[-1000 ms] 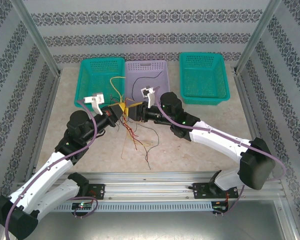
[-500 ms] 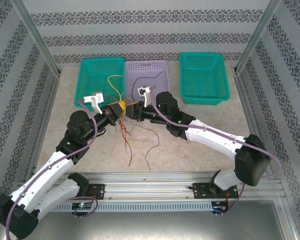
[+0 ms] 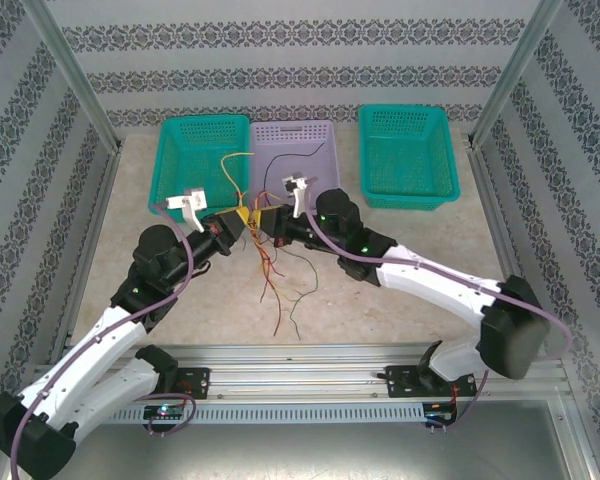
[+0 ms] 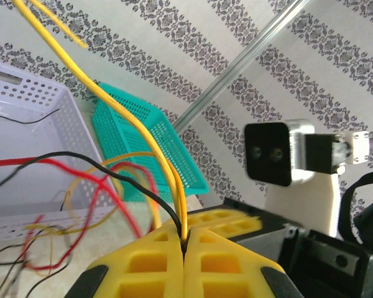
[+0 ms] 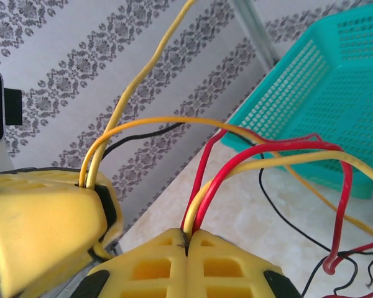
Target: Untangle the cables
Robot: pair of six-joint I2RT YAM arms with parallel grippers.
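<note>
Both arms stretch inward, tips nearly meeting over the counter's (image 3: pixel 400 300) middle. Left fingers (image 4: pixel 143 264) clamp yellow and black cables (image 3: pixel 278 275); right fingers (image 5: pixel 230 267) clamp red and yellow ones, the rest trailing toward the near edge.

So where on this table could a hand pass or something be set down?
Free: the tabletop between the right teal basket and the right arm, and the strip between the trailing cable ends and that arm's forearm. Crowded: the middle, in front of the lavender basket, where left tool and right tool are shut on the cables.
</note>
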